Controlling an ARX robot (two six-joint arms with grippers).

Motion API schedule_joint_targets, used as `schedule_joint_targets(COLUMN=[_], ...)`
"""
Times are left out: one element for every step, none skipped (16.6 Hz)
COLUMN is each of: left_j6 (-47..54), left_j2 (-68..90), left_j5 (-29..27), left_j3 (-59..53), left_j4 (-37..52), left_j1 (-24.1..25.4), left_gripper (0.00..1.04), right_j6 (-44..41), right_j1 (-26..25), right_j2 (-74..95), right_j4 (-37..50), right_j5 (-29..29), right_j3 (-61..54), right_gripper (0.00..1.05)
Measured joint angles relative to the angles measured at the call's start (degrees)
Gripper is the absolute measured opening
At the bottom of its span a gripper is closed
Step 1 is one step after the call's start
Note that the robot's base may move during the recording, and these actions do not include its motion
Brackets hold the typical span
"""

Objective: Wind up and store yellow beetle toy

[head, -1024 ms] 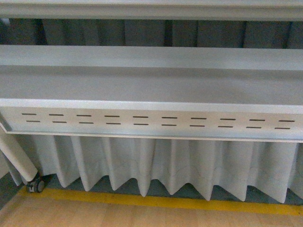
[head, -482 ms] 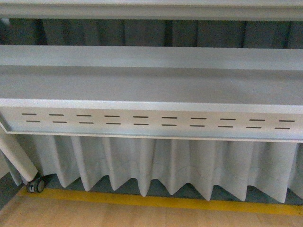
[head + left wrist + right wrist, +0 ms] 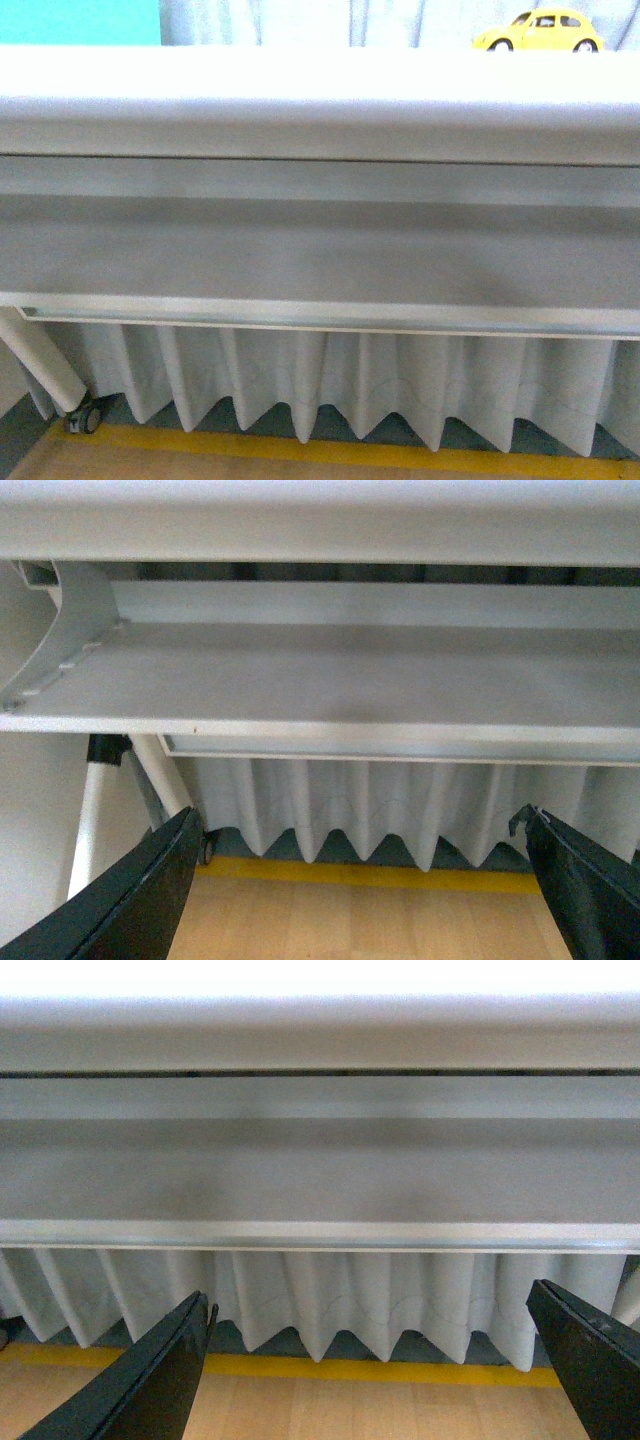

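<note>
One glossy yellow beetle toy car: upper right of the front view, on the white tabletop behind its front edge, open surface leftward. Two black grippers, left gripper and right gripper: each spread wide, empty, facing the grey under-shelf.

Finishes: mostly matt grey.
yellow beetle toy glossy, hard-shelled; table frame smooth matt painted metal; curtain soft pleated grey cloth; floor smooth pale wood-look.
</note>
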Motion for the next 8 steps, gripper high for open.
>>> schedule_joint_targets(left_j6=[0.04,0.02,0.00,0.02,0.02,0.02,-0.02,0.02], left_j2=[0.00,0.00,0.00,0.00,0.00,0.00,0.00,0.00], left_j5=[0.04,0.04,0.04,0.02,0.00,0.02,-0.11,0.00], left_j3=[0.00,0.00,0.00,0.00,0.00,0.00,0.00,0.00], left_j4=[0.09,0.07,0.02,0.07,0.07,0.04,0.09,0.07], left_j1=[0.00,0.00,0.00,0.00,0.00,0.00,0.00,0.00], left_gripper=[0.98,0.98,0.98,0.98,0.98,0.98,0.98,0.98], right_j6=[-0.04,0.00,0.00,0.00,-0.02,0.00,0.00,0.00], right_j1=[0.00,0.00,0.00,0.00,0.00,0.00,0.00,0.00], right_j2=[0.00,0.00,0.00,-0.02,0.00,0.00,0.00,0.00], right_j4=[0.07,0.04,0.09,0.07,0.04,0.07,0.09,0.11], right_j5=[0.02,-0.02,0.02,0.02,-0.02,0.02,-0.02,-0.04], right_j3=[0.00,0.00,0.00,0.00,0.00,0.00,0.00,0.00], right_gripper=[0.98,0.98,0.98,0.98,0.98,0.98,0.98,0.98])
